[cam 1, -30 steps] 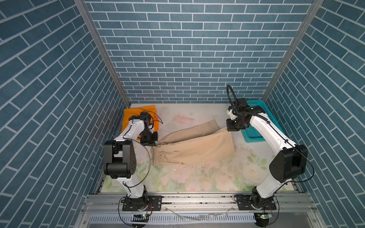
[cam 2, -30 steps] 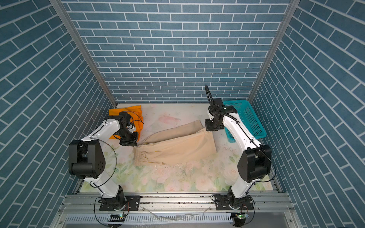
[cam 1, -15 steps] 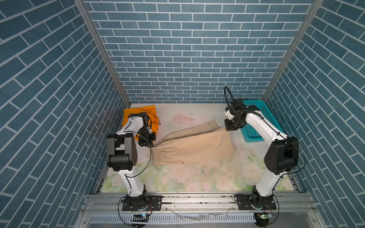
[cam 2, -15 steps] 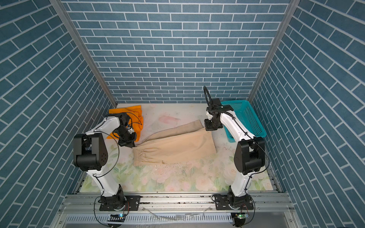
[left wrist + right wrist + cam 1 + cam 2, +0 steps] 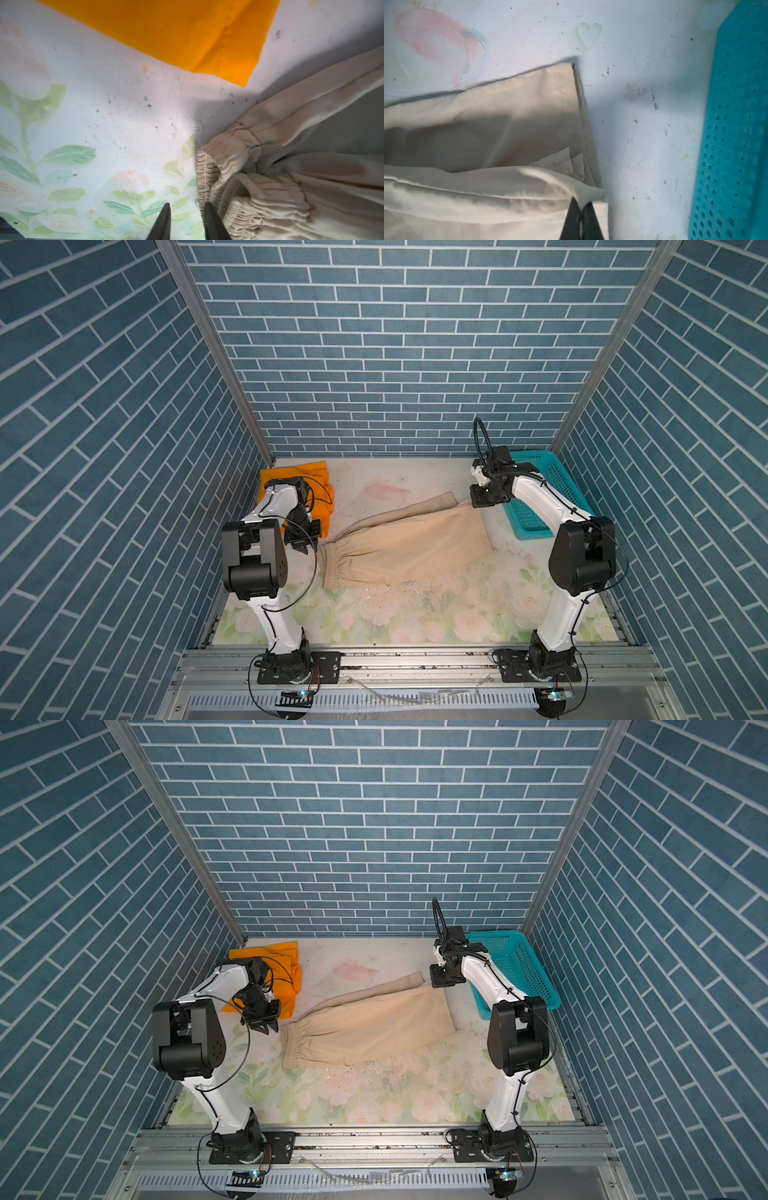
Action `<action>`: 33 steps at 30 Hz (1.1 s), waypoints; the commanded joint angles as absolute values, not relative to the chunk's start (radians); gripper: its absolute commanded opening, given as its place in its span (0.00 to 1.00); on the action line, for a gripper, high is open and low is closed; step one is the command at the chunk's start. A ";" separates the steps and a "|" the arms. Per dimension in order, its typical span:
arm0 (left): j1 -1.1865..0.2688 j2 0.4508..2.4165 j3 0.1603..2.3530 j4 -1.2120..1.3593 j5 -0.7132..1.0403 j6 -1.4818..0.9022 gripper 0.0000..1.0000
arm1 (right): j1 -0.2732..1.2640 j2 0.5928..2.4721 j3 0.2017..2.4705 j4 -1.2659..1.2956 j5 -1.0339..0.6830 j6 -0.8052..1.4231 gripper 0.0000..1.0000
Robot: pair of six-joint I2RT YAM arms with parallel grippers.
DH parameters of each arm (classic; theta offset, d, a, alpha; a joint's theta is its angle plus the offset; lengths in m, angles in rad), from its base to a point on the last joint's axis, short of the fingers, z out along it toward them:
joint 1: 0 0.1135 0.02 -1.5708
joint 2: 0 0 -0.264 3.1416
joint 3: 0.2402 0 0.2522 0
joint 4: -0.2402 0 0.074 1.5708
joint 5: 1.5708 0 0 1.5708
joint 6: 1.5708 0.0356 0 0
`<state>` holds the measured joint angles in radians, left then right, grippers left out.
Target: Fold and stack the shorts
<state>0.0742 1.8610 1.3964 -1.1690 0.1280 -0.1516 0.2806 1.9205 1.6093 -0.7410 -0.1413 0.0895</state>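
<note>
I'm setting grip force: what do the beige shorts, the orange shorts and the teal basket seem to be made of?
The beige shorts: soft matte woven cloth, perhaps cotton; it creases, and the waistband is gathered. The orange shorts: thin smooth cloth with a stitched seam; fibre unclear. The basket: rigid moulded plastic, slightly glossy, with rows of small holes.

I work in a staged lab cell, not a home. My arm bases [image 5: 291, 664] are bolted to an aluminium rail [image 5: 415, 660]; just in front of it trail loose cables [image 5: 386, 694] and small lit boards [image 5: 300, 697]. Behind the rail lies a flower-printed tabletop [image 5: 415, 614], and farther behind it, on three sides, rise panels [image 5: 395, 344] printed as blue brick, joined by bare metal posts [image 5: 216, 352].
</note>
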 commanded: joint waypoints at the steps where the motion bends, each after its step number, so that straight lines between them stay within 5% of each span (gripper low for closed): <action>1: 0.077 1.863 1.409 -1.153 0.104 -0.157 0.28 | 0.281 1.965 1.626 -0.671 -0.217 0.113 0.16; 3: 0.077 1.853 1.421 -1.152 0.109 -0.163 0.28 | 0.281 1.973 1.621 -0.624 -0.270 0.135 0.27; 7: 0.076 1.778 1.420 -1.141 0.113 -0.179 0.47 | 0.281 1.965 1.638 -0.593 -0.312 0.165 0.42; 9: 0.078 1.711 1.398 -1.117 0.137 -0.186 0.63 | 0.282 1.933 1.630 -0.585 -0.315 0.170 0.46; 14: 0.072 1.565 1.282 -0.979 0.305 -0.137 0.74 | 0.281 1.801 1.541 -0.582 -0.274 0.163 0.51; 22: 0.056 1.571 1.166 -0.864 0.298 -0.146 0.76 | 0.278 1.574 1.264 -0.538 -0.212 0.190 0.57; 33: 0.000 1.611 1.096 -0.658 0.331 -0.252 0.72 | 0.259 1.486 0.997 -0.500 -0.177 0.251 0.61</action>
